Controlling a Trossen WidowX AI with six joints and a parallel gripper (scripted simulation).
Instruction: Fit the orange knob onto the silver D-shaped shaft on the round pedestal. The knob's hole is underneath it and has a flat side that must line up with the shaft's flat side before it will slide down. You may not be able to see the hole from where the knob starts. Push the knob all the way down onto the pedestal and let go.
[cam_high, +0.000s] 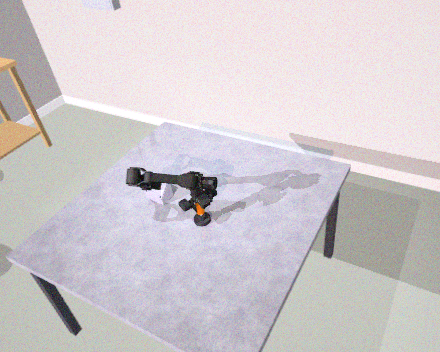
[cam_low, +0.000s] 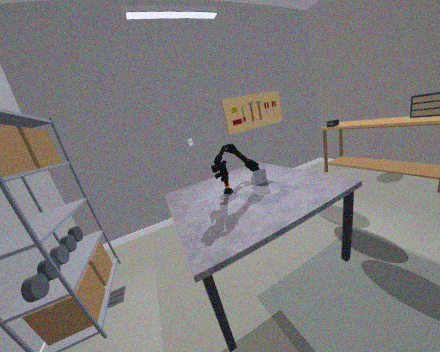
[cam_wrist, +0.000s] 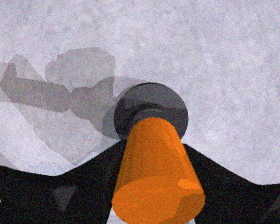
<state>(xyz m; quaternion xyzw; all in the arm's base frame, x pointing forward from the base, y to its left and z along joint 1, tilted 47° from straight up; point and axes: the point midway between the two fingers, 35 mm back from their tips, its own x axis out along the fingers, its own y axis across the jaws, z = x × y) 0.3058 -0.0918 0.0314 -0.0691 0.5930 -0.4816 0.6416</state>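
The orange knob (cam_high: 200, 209) (cam_low: 228, 189) (cam_wrist: 155, 172) is held between my gripper's (cam_high: 199, 206) (cam_wrist: 156, 191) black fingers. It stands directly over the dark round pedestal (cam_high: 202, 220) (cam_wrist: 151, 112); its lower end covers the pedestal's middle, so the silver shaft is hidden. In the wrist view the knob's far end meets the pedestal top; I cannot tell how far down it sits. The arm reaches in from the left over the grey table (cam_high: 150, 280) (cam_low: 280, 200).
A small pale block (cam_high: 161, 194) (cam_low: 259, 177) stands at the arm's base. Shelving (cam_low: 50, 240) stands off to the left of the table and a wooden bench (cam_low: 385, 165) to the right, both well away from it.
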